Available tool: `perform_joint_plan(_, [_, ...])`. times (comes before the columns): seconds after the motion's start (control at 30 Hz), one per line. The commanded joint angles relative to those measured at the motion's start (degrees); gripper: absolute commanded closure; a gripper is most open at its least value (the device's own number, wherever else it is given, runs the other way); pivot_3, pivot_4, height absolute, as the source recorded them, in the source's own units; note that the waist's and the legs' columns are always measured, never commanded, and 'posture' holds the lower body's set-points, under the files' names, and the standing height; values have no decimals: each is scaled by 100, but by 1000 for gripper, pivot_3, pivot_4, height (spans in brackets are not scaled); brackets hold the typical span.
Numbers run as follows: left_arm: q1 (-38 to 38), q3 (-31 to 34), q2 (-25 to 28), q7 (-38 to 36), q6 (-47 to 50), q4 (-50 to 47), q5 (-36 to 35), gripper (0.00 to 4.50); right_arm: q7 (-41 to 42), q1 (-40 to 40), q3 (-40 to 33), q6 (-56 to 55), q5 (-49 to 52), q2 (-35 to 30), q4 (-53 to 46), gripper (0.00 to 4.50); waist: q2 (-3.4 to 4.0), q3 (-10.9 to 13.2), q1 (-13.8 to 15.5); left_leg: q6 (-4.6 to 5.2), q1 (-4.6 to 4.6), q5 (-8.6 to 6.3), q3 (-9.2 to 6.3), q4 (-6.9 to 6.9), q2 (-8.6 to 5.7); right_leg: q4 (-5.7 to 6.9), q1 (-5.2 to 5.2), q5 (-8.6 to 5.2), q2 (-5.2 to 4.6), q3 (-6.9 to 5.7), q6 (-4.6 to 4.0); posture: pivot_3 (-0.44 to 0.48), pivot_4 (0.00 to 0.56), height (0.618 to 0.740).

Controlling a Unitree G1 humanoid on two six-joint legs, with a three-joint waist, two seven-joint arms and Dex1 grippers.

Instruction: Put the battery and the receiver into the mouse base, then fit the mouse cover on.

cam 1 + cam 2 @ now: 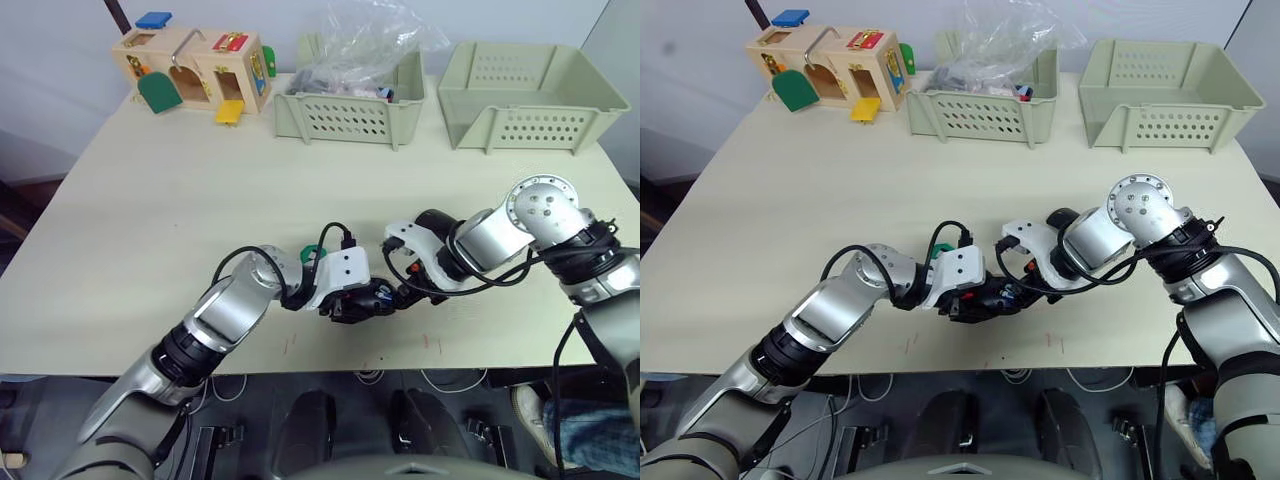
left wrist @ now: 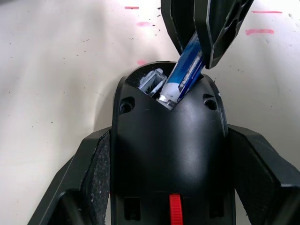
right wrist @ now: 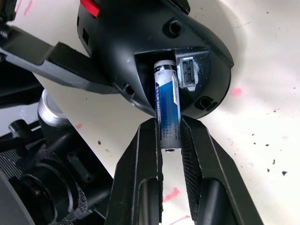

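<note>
Clamped by the left gripper (image 2: 168, 187), the mouse base (image 2: 168, 154) received the battery (image 3: 166, 115) pinched in the right gripper (image 3: 169, 140) at frame centre, next needing seating pressure.

We find nothing here we can read. The battery (image 3: 166, 112) shows its blue and white label in the right wrist view, but the printing on it is too fine for us to make out. The red marks (image 2: 260, 32) on the table (image 2: 56, 79) are only strokes, not letters or numbers.
</note>
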Motion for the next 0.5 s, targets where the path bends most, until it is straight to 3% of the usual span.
perform_joint_plan(0.03, [70,-110,-61,48,55,-41,71,1503,-78,-4,-133,-61,130,64,73,2677,-2,-2,-3,0,1,0,-1,0,0,0,1,0,0,0,0,0,150,740])
perform_joint_plan(0.1, [73,-106,-68,48,70,-43,73,1503,-108,-20,-168,-72,150,19,31,1583,-1,-2,-6,0,2,0,0,0,1,1,1,0,0,0,0,0,150,740])
perform_joint_plan(0.13, [73,-106,-70,48,69,-40,76,1503,-90,-21,-177,-58,193,-60,-31,1421,-1,-1,-1,0,2,0,0,0,1,1,1,0,0,0,0,0,150,740])
perform_joint_plan(0.23, [80,-99,-82,49,76,-40,82,1503,21,152,-297,-85,475,-620,-614,1421,0,-1,25,2,-11,-1,-7,0,-1,-4,-2,0,-4,-7,0,0,150,740])
perform_joint_plan(0.37, [109,-81,-65,41,72,-41,90,1503,244,816,-1006,-567,388,-1301,-2044,1421,0,-3,31,5,-85,-2,-19,17,-7,-11,-59,11,-12,-17,19,0,150,740])
perform_joint_plan(0.47, [108,-70,-62,38,82,-53,91,1503,615,1831,-1839,-1225,-228,-1492,-3222,1421,-4,-6,23,6,-81,-3,-17,17,-8,-8,-61,13,-10,-13,22,0,150,740])
perform_joint_plan(0.5, [102,-66,-59,32,73,-47,92,1503,993,2278,-1925,-1734,-1157,-1754,-3980,1421,-4,-5,48,6,-82,-3,-22,17,-8,-9,-59,13,-9,-18,22,0,150,740])
